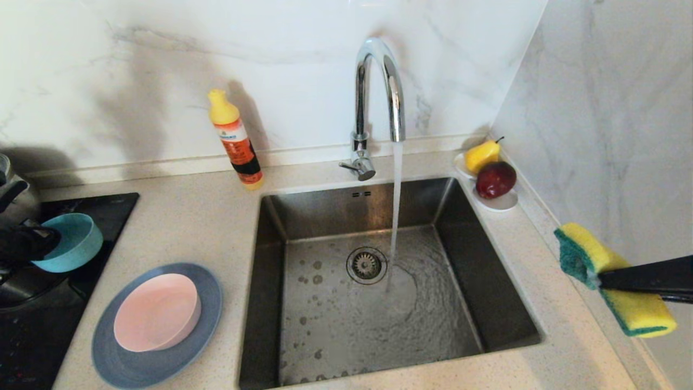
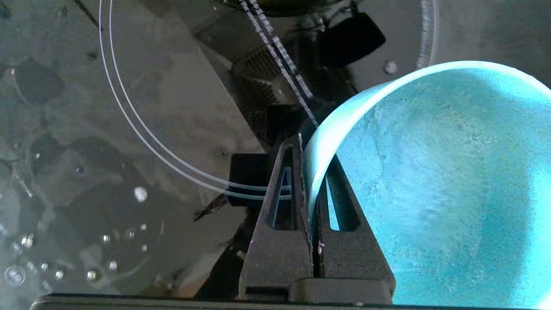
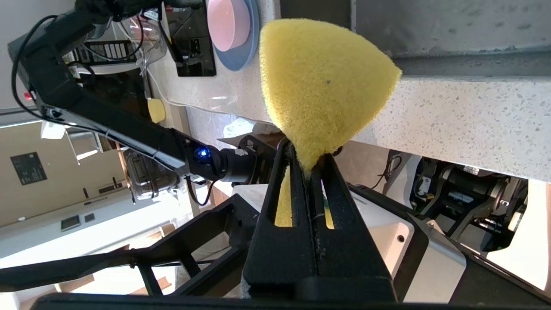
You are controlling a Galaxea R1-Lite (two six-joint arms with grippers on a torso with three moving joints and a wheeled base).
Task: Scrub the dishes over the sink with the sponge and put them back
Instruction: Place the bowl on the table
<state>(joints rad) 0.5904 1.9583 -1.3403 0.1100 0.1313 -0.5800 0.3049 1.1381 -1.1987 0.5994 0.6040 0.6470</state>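
Observation:
At the far left, over the black cooktop, my left gripper (image 1: 47, 239) (image 2: 312, 150) is shut on the rim of the small teal bowl (image 1: 73, 242) (image 2: 430, 172), which is roughly upright. The pale pink bowl (image 1: 157, 311) sits on the slate-blue plate (image 1: 135, 364) on the counter left of the sink (image 1: 487, 260). Water runs from the chrome tap (image 1: 379, 81) into the basin beside the drain (image 1: 366, 265). To the right of the sink my right gripper (image 1: 601, 279) (image 3: 308, 153) is shut on the narrowed middle of the yellow and green sponge (image 1: 590, 249) (image 3: 323, 77), held above the counter.
An orange soap bottle (image 1: 236, 142) stands behind the sink's left corner. A white saucer (image 1: 503, 202) with a pear (image 1: 482, 155) and a red apple (image 1: 495, 180) sits at the back right corner. The cooktop (image 1: 103, 208) lies at the left, and a marble wall (image 1: 612, 135) closes the right side.

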